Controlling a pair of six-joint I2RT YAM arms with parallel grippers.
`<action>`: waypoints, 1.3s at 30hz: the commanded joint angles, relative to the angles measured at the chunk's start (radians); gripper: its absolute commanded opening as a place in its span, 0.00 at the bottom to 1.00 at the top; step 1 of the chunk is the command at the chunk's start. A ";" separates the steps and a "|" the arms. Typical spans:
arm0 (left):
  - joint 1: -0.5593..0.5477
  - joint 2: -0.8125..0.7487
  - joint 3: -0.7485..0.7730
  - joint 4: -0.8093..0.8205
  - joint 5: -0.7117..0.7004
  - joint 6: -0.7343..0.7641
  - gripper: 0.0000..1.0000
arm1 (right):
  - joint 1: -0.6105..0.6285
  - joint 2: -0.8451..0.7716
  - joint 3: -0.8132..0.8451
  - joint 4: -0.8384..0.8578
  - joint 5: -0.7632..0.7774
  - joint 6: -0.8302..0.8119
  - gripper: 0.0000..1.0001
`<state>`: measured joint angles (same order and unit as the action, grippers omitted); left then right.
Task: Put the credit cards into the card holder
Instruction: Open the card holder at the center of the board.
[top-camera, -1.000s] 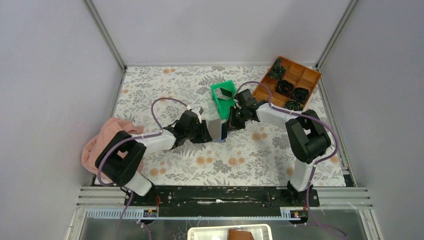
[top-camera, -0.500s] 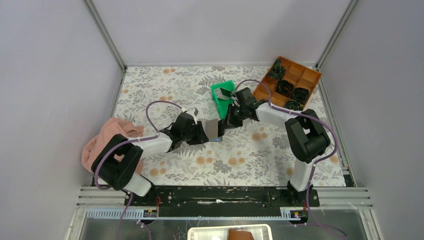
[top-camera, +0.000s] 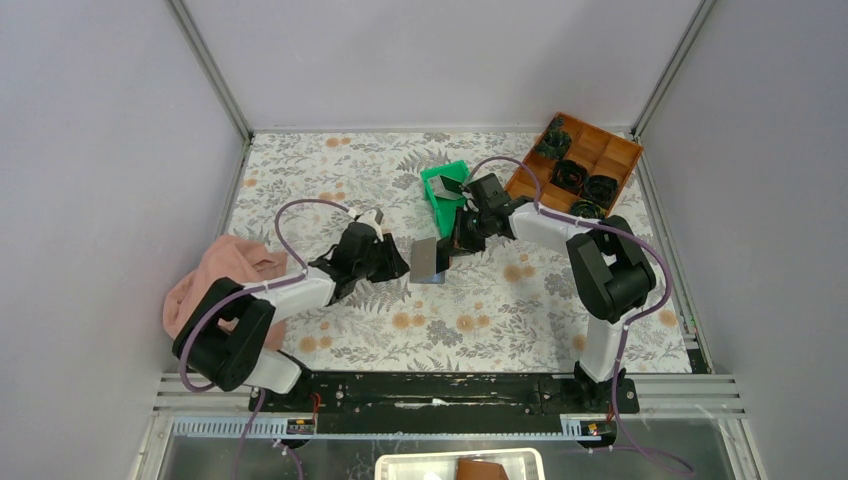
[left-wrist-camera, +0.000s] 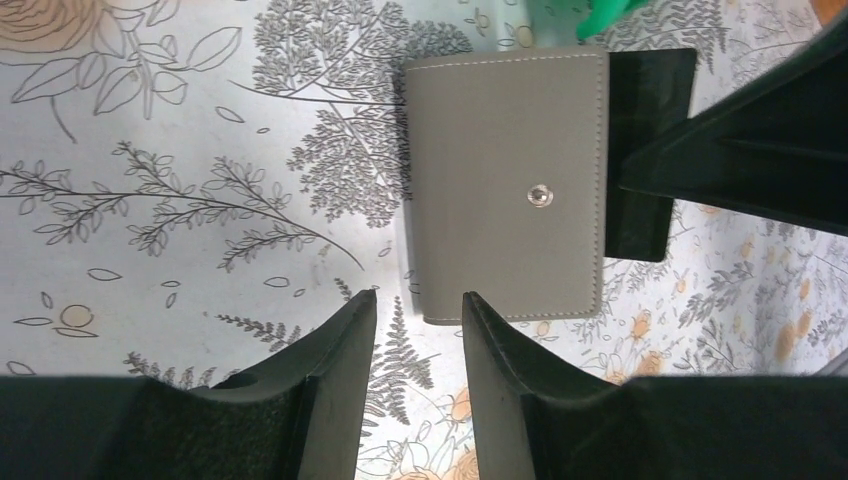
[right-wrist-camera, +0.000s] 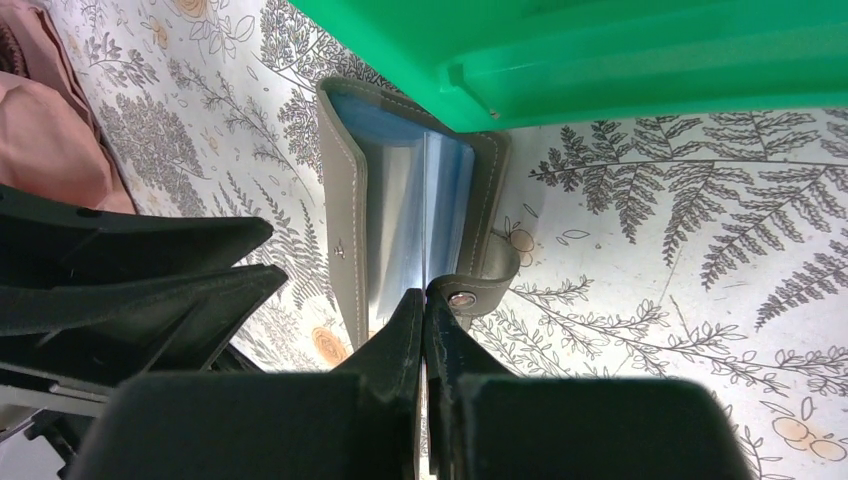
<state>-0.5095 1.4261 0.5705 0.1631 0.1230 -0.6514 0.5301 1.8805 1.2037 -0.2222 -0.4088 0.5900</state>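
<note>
well, the card holder (top-camera: 427, 259) is in the middle of the desk (top-camera: 330, 190), just at the near side of the green bin (top-camera: 455, 205). it is half open: the grey outside with the snap looks to the left arm and the blue inside looks to the right arm. the right fingers (right-wrist-camera: 424, 300) are pressed together, and their tips are at the blue pockets, beside the snap tab. i cannot tell if a thin card is pinched between them. the right arm is bent at the elbow and reaches from the right side toward the centre. the left fingers (top-camera: 399, 263) are apart, with nothing between them; the card holder is just beyond their tips, apart from them. the left arm lies low and long across the desk from its base. one credit card (top-camera: 446, 186) lies in the green bin.
</note>
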 joint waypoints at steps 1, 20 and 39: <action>0.012 0.033 0.004 0.040 -0.034 0.015 0.45 | -0.001 -0.013 0.049 -0.047 0.043 -0.037 0.00; 0.019 0.178 0.092 -0.010 0.004 0.045 0.40 | 0.000 0.017 0.051 -0.055 0.035 -0.028 0.00; 0.019 0.184 0.056 -0.008 0.076 0.036 0.39 | 0.000 0.040 -0.035 0.071 -0.056 0.057 0.00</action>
<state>-0.4911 1.5887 0.6495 0.1631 0.1677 -0.6327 0.5301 1.9015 1.1934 -0.2070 -0.4202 0.6128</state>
